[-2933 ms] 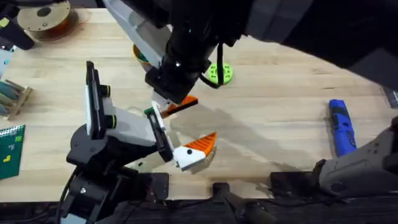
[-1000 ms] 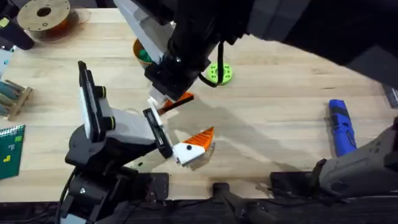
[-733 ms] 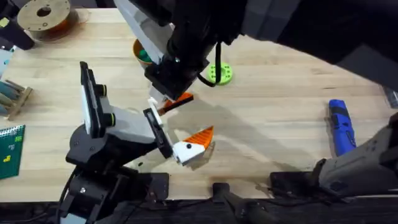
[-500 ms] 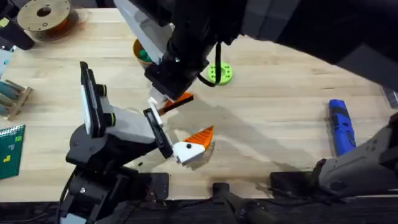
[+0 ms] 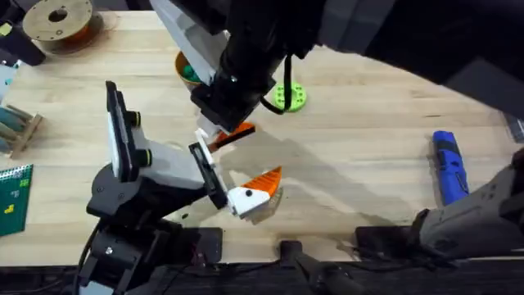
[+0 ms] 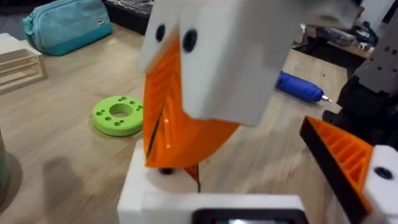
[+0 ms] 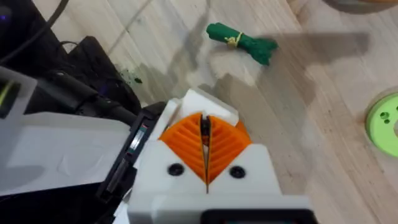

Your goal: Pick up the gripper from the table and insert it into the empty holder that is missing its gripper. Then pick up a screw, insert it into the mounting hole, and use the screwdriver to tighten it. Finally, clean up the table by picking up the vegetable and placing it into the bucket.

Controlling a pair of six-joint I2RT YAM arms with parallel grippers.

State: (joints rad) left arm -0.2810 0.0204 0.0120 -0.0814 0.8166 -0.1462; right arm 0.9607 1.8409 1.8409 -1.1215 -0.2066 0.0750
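My right gripper (image 5: 229, 133) reaches across from the far side and hangs between the left gripper's fingers. Its orange pads (image 7: 186, 146) are shut on a thin dark piece that looks like a screw (image 7: 204, 127). The left gripper (image 5: 231, 176) is open. One of its fingers carries an orange wedge (image 6: 345, 158). The other finger is the white holder (image 6: 146, 190), right under the right gripper's tips. The loose gripper is hidden. The green vegetable (image 7: 242, 40) lies on the table. The blue screwdriver (image 5: 449, 168) lies at the right. The yellow-orange bucket (image 5: 184, 70) stands at the back.
A flat green ring disc (image 5: 288, 97) lies behind the grippers. A filament spool (image 5: 57, 20), a wooden rack (image 5: 16, 127) and a green notebook line the left side. A teal bag (image 6: 68, 25) sits beyond the table.
Since 2.9 s ago the left gripper and the right gripper have each shifted a little left and back. Over the last second both have stayed nearly still.
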